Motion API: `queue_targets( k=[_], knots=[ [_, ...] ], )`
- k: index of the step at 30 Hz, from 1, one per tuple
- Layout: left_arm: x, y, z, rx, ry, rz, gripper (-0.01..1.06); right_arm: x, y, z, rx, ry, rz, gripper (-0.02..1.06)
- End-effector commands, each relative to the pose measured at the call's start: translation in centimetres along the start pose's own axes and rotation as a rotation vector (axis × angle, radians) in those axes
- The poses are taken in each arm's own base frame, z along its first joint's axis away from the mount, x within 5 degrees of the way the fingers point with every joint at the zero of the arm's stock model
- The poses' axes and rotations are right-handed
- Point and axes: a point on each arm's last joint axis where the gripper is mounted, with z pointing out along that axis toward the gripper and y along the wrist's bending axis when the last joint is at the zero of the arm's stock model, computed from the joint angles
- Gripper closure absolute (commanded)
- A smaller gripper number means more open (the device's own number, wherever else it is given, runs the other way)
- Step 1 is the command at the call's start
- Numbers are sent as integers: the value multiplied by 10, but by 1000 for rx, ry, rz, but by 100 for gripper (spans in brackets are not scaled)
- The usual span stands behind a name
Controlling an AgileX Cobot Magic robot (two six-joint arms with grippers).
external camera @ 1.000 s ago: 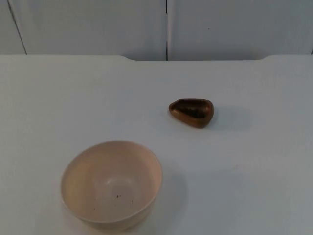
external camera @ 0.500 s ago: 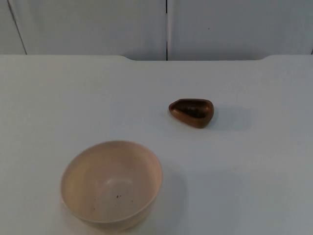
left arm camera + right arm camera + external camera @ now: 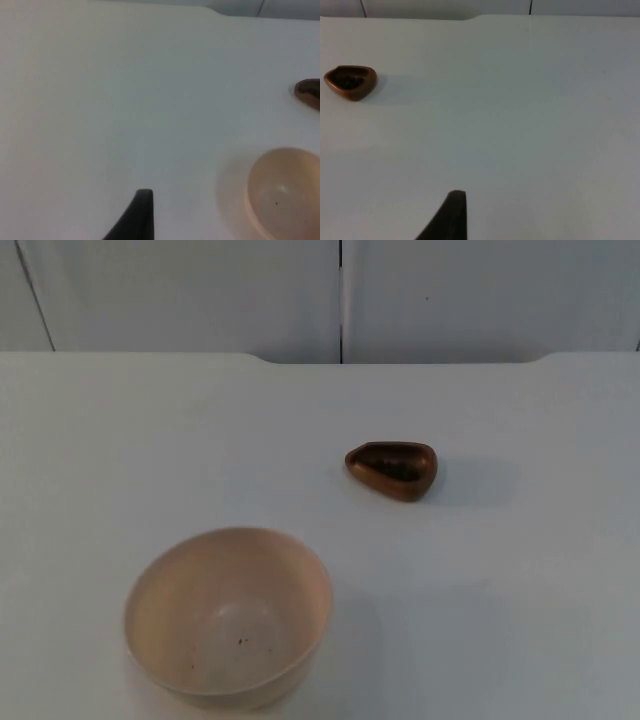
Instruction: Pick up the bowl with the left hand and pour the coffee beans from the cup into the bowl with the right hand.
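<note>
I read this as the very start: nothing is picked up yet. The bowl (image 3: 228,614) sits upright on the white worktop (image 3: 120,440) near my front edge, all but empty (a dark speck or two inside). The cup (image 3: 392,470), a small brown teardrop-shaped thing with dark coffee beans (image 3: 393,464) in it, stands well apart from the bowl, farther back and to the right.

The left end effector (image 3: 144,200) hangs over bare worktop beside the bowl; the right end effector (image 3: 456,199) hangs off to the side of the cup. Of each I see one black fingertip, so I cannot tell how wide either stands.

Next, I judge, the left arm must reach the bowl's rim and grip it. No brand, label or writing shows anywhere.
</note>
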Motion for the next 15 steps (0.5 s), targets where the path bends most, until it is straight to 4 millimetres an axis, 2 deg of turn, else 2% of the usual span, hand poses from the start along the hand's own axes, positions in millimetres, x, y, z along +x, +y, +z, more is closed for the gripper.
queue_targets(
  k=[1,4,15],
  knots=[
    [-8,-1,4,18,-3,-6,0,0,0,0,7,-8,-5,-1],
    [-16,-4,10,52,2,13,0,0,0,0,7,-8,-5,-1],
    [-27,-7,40,137,80,19,0,0,0,0,7,-8,-5,-1]
  ],
)
